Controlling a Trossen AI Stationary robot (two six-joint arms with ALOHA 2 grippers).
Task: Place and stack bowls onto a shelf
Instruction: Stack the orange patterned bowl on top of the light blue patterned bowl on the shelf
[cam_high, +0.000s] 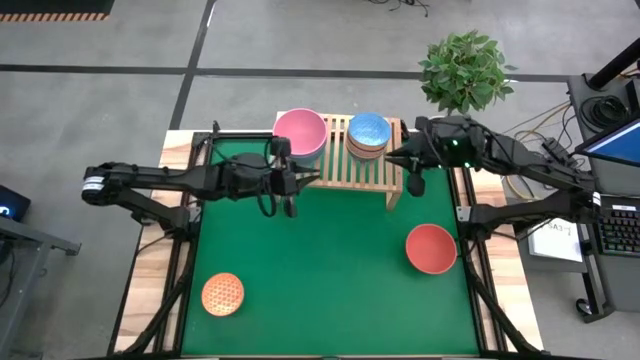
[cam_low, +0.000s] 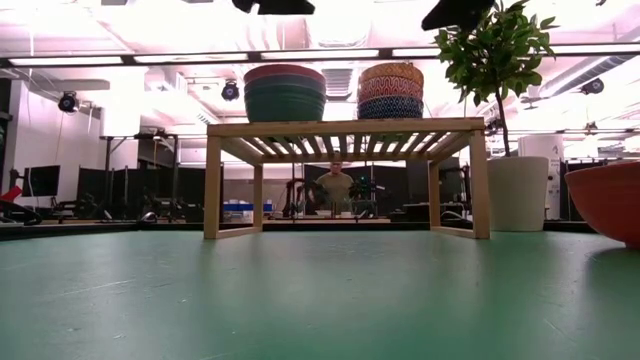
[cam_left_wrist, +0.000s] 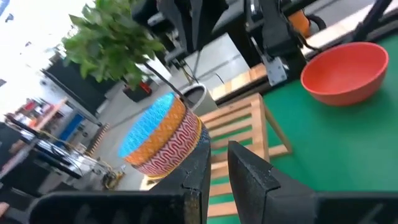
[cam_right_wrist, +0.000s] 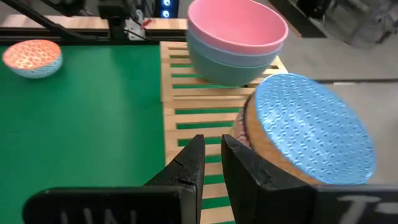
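Observation:
The light-wood shelf (cam_high: 365, 165) stands at the table's far edge. On its left end rests a stack of larger bowls with the pink one (cam_high: 300, 132) on top, also in the right wrist view (cam_right_wrist: 237, 28). On its right part rests a stack of smaller patterned bowls topped by the light blue one (cam_high: 368, 130) (cam_left_wrist: 158, 130). A red bowl (cam_high: 431, 248) sits on the mat at the right. An orange patterned bowl (cam_high: 222, 294) sits at the near left. My left gripper (cam_high: 289, 205) is shut and empty, in front of the pink stack. My right gripper (cam_high: 413, 184) is shut and empty at the shelf's right end.
A potted plant (cam_high: 465, 68) in a white pot (cam_low: 518, 190) stands behind and to the right of the shelf's right end. The shelf's right third (cam_right_wrist: 193, 127) holds part of the patterned stack. Green mat (cam_high: 330, 270) lies between the two loose bowls. A person (cam_low: 335, 185) shows in the room behind the table.

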